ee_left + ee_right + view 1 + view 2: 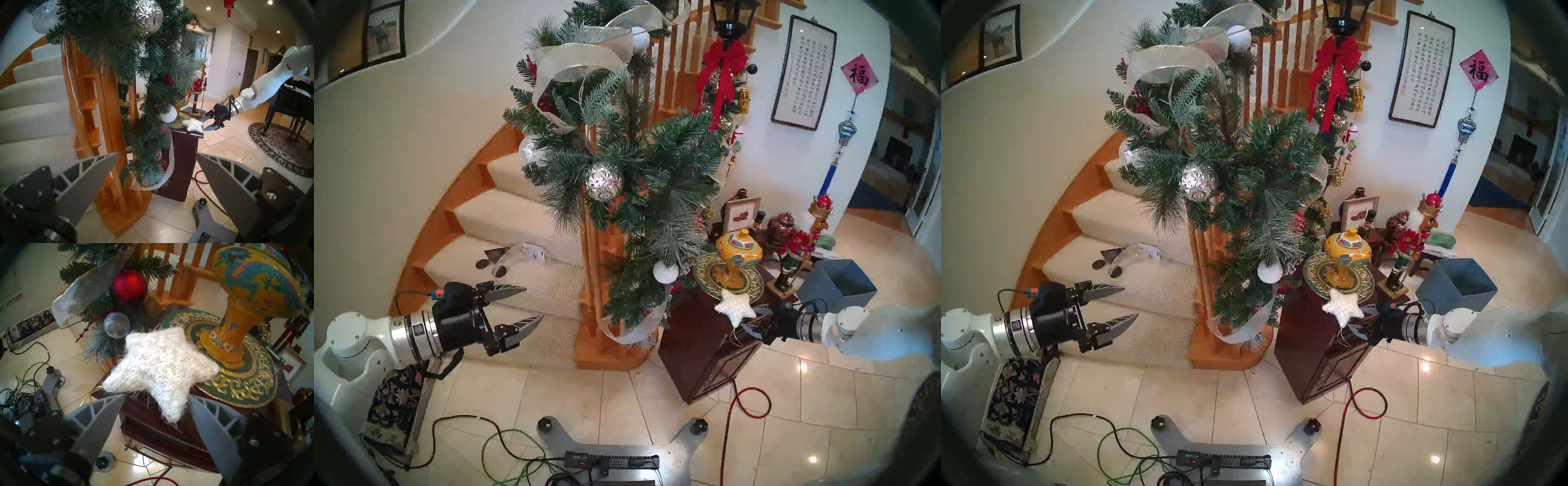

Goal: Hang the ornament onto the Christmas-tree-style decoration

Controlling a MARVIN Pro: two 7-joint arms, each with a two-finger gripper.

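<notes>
My right gripper stands with its jaws spread wide and nothing clamped between them, and the white star lies right in front of the fingertips, its nearest point reaching down into the gap. The star rests on the top of the dark wooden cabinet, near the corner on my side, partly over the rim of the green and gold plate that carries the yellow vase. From the wrist camera it lies flat, one arm aimed straight at me, two spreading out to either side; its gold string trails off the left-hand point, over the cabinet's edge, close to my left-hand fingertip. In my judgement that decides the grab: either I close across the near arm of the star, which lines up with my opening, or I go for the string, which is thin and sits off to one side. The garland hangs down the stair post to the left of the cabinet, its lowest branches and a small white ball just beside the plate, so the carry looks short. My left gripper, also wide and empty, hovers well apart on the far side of the post, over the stairs, so the right arm is clearly the nearer.
</notes>
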